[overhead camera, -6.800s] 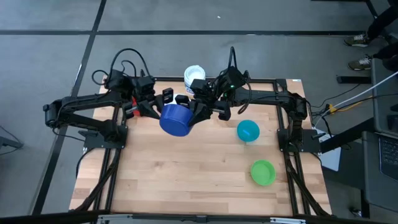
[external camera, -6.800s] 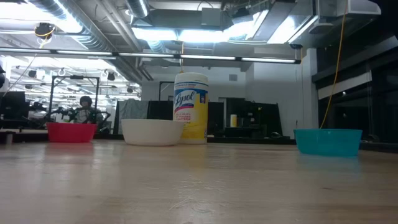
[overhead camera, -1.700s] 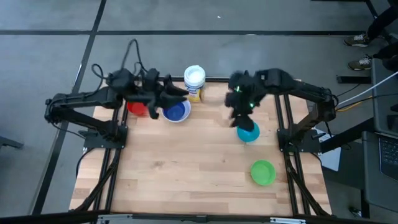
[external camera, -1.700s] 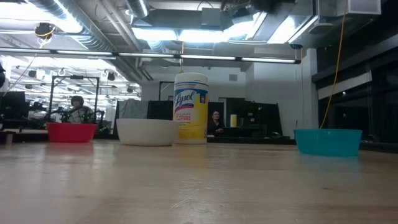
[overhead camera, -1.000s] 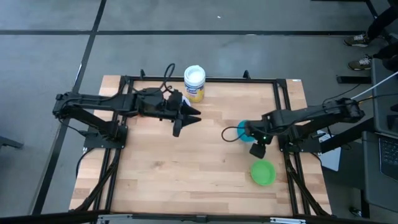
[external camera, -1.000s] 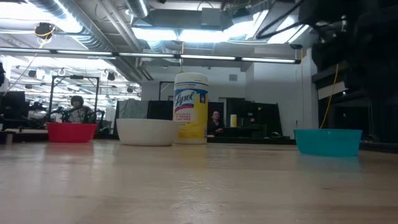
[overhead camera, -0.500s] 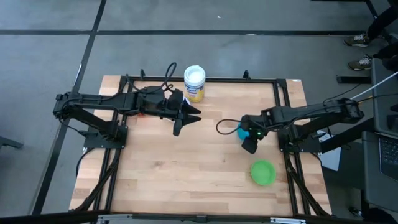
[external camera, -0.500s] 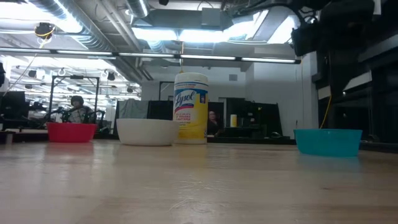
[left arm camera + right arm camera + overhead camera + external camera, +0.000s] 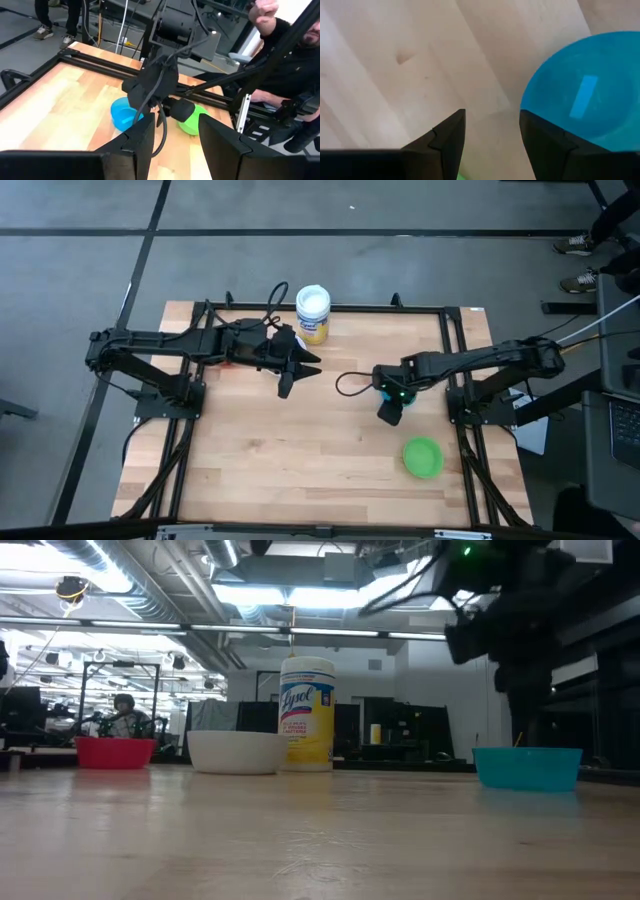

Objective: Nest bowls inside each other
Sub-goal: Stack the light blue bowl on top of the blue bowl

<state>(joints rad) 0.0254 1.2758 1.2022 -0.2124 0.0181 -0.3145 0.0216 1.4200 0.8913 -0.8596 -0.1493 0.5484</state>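
The teal bowl (image 9: 585,90) sits upright on the wooden table, right of centre (image 9: 527,767). My right gripper (image 9: 492,137) hovers above it, pointing steeply down at the bowl's near-left rim and open. Only bare wood shows between its fingers, and the arm hides most of the bowl in the high view (image 9: 383,391). The green bowl (image 9: 422,457) rests on the table nearer the front. The red bowl (image 9: 115,752) and the white bowl (image 9: 237,752) stand at the far left. My left gripper (image 9: 303,375) hangs open above the table's middle, holding nothing.
A yellow jar with a white lid (image 9: 313,311) stands at the table's far edge, beside the white bowl. A black frame (image 9: 455,350) runs around the table. A person (image 9: 285,65) sits beyond the table's right side. Bare wood lies across the near half.
My right gripper has moved toward the table's right edge and far down, from above the table's middle to over its near-left rim. The blue bowl is no longer held up; the other bowls have stayed where they were.
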